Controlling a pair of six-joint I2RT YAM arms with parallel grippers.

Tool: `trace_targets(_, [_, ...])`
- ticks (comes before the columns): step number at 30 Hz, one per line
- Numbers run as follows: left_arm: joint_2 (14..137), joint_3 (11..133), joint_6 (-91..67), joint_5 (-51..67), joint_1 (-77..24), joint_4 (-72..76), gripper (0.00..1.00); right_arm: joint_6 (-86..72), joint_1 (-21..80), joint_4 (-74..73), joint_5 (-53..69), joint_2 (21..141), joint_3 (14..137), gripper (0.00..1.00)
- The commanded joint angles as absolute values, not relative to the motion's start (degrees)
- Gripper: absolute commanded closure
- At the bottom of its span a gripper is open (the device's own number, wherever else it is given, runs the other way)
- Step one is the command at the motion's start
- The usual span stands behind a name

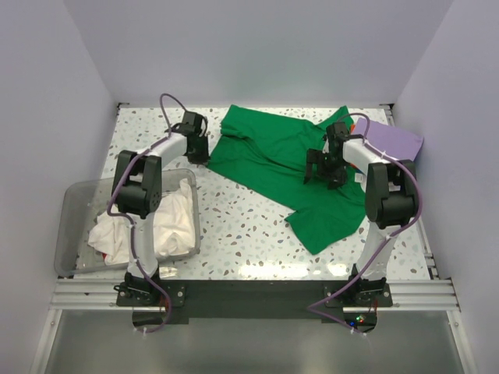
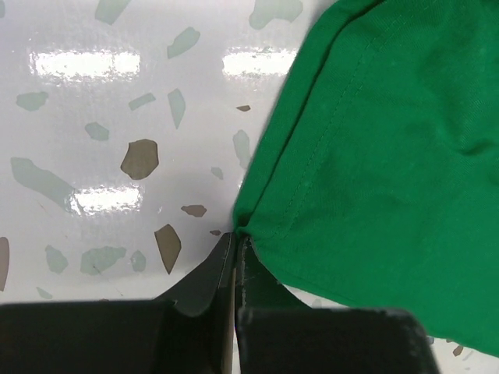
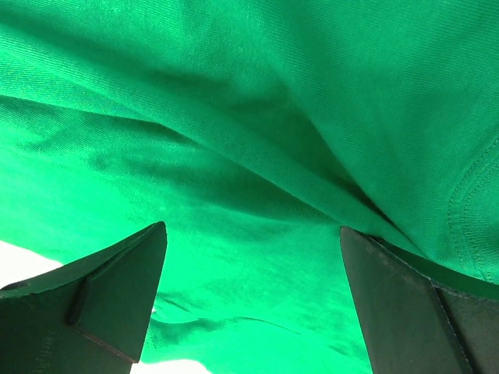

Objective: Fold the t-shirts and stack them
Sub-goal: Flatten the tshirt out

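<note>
Your left gripper [image 2: 235, 245] is closed tight, tips together, on the very corner of the green t-shirt [image 2: 374, 156]. The left wrist view shows the stitched hem running up and away to the right from that pinch. Left of the tips there is only bare speckled table [image 2: 117, 117].

Your right gripper [image 3: 251, 230] stands wide apart and holds nothing. Both fingers [image 3: 117, 296] hang just above rumpled green cloth, with a ridge-like fold crossing between them. Whether the tips touch the fabric cannot be told.

From above, the green t-shirt [image 1: 273, 156] lies crumpled across the back and middle of the table [image 1: 242, 226]. Its left corner is at the left gripper [image 1: 199, 152], and the right gripper [image 1: 323, 167] sits over its right half. One part trails toward the near edge beside the right arm's base.

The lavender t-shirt [image 1: 398, 140] lies at the far right, close to the wall and partly behind the right arm.

White t-shirts [image 1: 175, 222] are bunched in the clear plastic bin [image 1: 70, 226] at the near left, with the left arm reaching over it.

Open table runs between the bin and the green cloth, toward the near edge. A strip is also bare at the far left.
</note>
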State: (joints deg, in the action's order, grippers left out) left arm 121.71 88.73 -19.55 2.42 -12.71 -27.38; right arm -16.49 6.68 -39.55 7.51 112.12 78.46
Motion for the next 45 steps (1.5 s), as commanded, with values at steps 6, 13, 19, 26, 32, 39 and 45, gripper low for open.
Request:
trace_targets(6, [123.7, 90.0, -21.9, 7.1, -9.4, -22.5, 1.0, -16.5, 6.6, -38.1, 10.2, 116.5, 80.4, 0.04])
trace_targets(13, [125.2, 93.4, -22.6, 7.6, -7.7, -21.4, 1.0, -17.8, 6.8, -38.7, 11.3, 121.5, 88.2, 0.04])
trace_targets(19, [126.3, 96.6, -22.7, 9.8, -6.6, -20.6, 1.0, -17.9, 7.7, -41.0, 13.4, 125.0, 97.8, 0.05])
trace_targets(26, [125.4, 96.7, -22.7, 11.7, -6.7, -21.0, 1.0, -17.1, 9.7, -44.6, 13.0, 114.0, 98.3, 0.05])
trace_targets(32, [123.1, 95.1, -21.8, 11.5, -6.6, -21.4, 1.0, -19.4, 12.7, -45.6, 10.8, 96.2, 79.6, 0.07])
trace_targets(39, [121.0, 94.7, -20.8, 12.1, -6.6, -22.5, 1.0, -27.6, 17.8, -43.3, 10.2, 79.1, 54.1, 0.19])
trace_targets(45, [119.8, 94.4, -19.6, 12.6, -6.6, -23.6, 1.0, -33.9, 19.1, -40.6, 8.9, 70.1, 40.8, 0.34])
